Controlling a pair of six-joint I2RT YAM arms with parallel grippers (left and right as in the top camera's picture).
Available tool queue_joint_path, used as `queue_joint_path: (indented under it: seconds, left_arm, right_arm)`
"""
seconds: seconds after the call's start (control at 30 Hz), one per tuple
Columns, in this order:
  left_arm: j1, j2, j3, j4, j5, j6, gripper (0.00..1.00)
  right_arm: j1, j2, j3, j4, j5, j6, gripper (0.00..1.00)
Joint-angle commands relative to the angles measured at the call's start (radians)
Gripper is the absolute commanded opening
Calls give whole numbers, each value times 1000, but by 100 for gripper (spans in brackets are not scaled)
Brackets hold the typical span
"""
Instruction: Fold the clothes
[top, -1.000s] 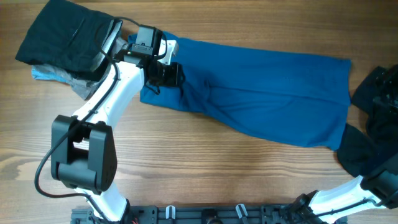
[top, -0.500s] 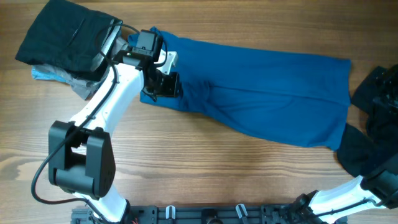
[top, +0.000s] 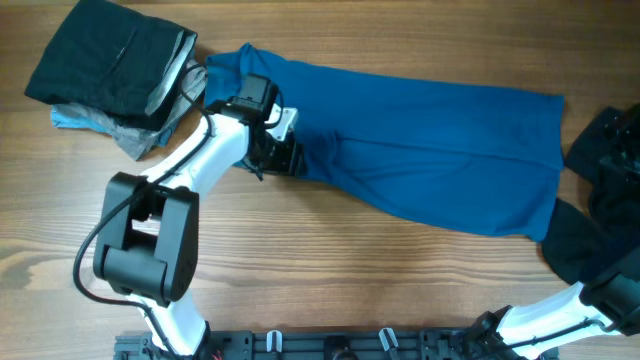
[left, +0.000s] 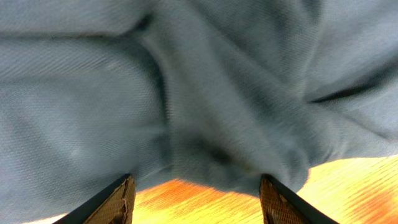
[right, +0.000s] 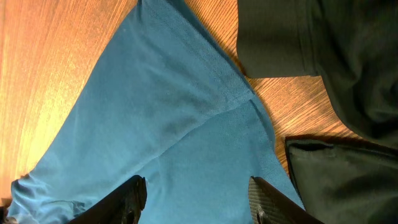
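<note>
Now the left tool (top: 284, 157) has slid rightward on the blue garment (top: 430, 150).

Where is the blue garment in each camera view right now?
Overhead: blue garment spans the middle, from upper left to the right side.
Left wrist: blue garment fills most of the frame, above a table strip.
Right wrist: blue garment runs from top centre to lower left.
Shared landmark: the wooden table beside it.

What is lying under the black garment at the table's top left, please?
Grey cloth and light blue cloth peek out beneath the black garment. The rest is covered, so their kind and number cannot be told.
</note>
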Motion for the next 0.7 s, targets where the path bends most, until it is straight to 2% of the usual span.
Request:
queue_joint_path:
  seconds: [0.0, 0.07, 0.1, 0.2, 0.3, 0.47, 0.67]
  left_arm:
    - [-38, 48, -3, 31, 19, 8, 57]
    - [-53, 64, -3, 42, 19, 9, 48]
    - [-59, 71, -3, 50, 19, 8, 38]
    - [-65, 74, -2, 74, 20, 4, 20]
    - [-64, 73, 3, 71, 20, 0, 19]
    - [-64, 53, 57, -19, 23, 1, 7]
    - [-67, 0, 229, -208, 26, 1, 8]
  right_arm:
    - [2, -3, -7, -2, 10, 6, 57]
    - [2, -3, -7, -2, 10, 6, 57]
    - [2, -3, -7, -1, 10, 6, 57]
    - [2, -3, -7, -2, 10, 6, 57]
    - [2, -3, -7, -2, 10, 6, 57]
    - [2, -3, -7, -2, 10, 6, 57]
    - [2, -3, -7, -1, 10, 6, 57]
